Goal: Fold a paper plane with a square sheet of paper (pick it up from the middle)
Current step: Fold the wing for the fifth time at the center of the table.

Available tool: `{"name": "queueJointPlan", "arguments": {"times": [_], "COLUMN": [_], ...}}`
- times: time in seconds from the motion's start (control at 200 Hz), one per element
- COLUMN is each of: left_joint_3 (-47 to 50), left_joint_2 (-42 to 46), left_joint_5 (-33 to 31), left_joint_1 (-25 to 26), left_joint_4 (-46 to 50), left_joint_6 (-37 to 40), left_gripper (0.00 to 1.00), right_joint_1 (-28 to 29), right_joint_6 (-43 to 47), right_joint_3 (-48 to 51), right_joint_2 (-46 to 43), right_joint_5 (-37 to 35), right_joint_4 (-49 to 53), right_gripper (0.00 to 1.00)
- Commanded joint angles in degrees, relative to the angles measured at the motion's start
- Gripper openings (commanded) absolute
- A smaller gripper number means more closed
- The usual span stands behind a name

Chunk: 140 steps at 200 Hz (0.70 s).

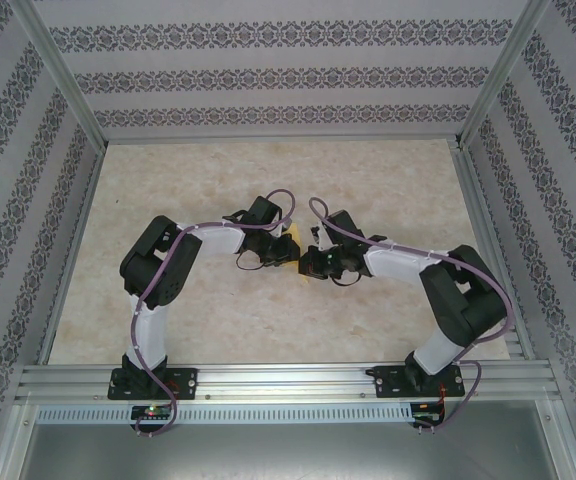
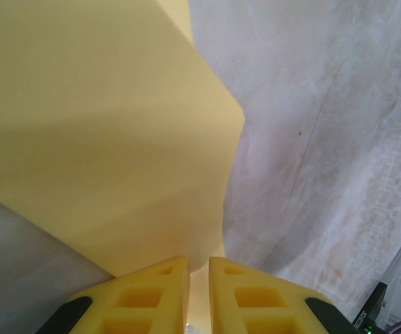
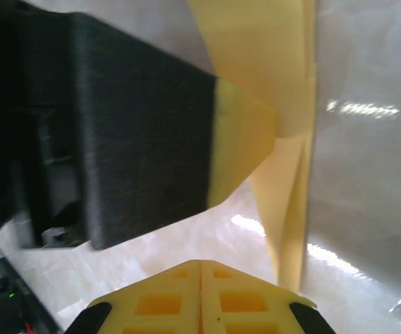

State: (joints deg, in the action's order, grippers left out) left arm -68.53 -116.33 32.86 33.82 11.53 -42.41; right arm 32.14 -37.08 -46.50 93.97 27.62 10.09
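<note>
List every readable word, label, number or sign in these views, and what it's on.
No text can be read.
On the folded yellow paper: nothing, it is blank.
On the left gripper and the right gripper: plain yellow, no markings.
On the black part at the left wrist view's lower right corner: possible tiny white print, too blurred to read.
On the wallpaper: ornament pattern, no lettering.

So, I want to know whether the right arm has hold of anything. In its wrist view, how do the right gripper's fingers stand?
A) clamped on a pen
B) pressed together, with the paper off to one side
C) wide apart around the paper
B: the right gripper has its two yellow fingers touching with no gap, and the yellow paper stands beside them, not between them.
</note>
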Motion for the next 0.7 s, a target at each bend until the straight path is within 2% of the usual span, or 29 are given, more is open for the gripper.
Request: {"name": "queueJointPlan", "arguments": {"times": [0.0, 0.365, 0.694], "left_joint_3": [0.67, 0.52, -0.11], "left_joint_2": [-3.02, -3.07, -3.48], "left_joint_5": [-4.08, -4.34, -5.4], "left_joint_1": [0.22, 0.28, 0.28], "left_joint_4": [4.24, 4.4, 5.73], "left_joint_6": [0.83, 0.67, 0.64], "left_gripper": [0.17, 0.16, 0.16], "right_joint_1": [0.2, 0.2, 0.29], "right_joint_6": [1.65, 1.76, 1.57], "right_joint_3": [-1.68, -1.09, 2.63], "right_joint_2": [2.12, 5.2, 4.56], "right_joint_5": [-2.74, -2.78, -2.6], "right_joint_4": [1.36, 1.11, 1.59], "right_gripper": [0.07, 0.07, 0.07]}}
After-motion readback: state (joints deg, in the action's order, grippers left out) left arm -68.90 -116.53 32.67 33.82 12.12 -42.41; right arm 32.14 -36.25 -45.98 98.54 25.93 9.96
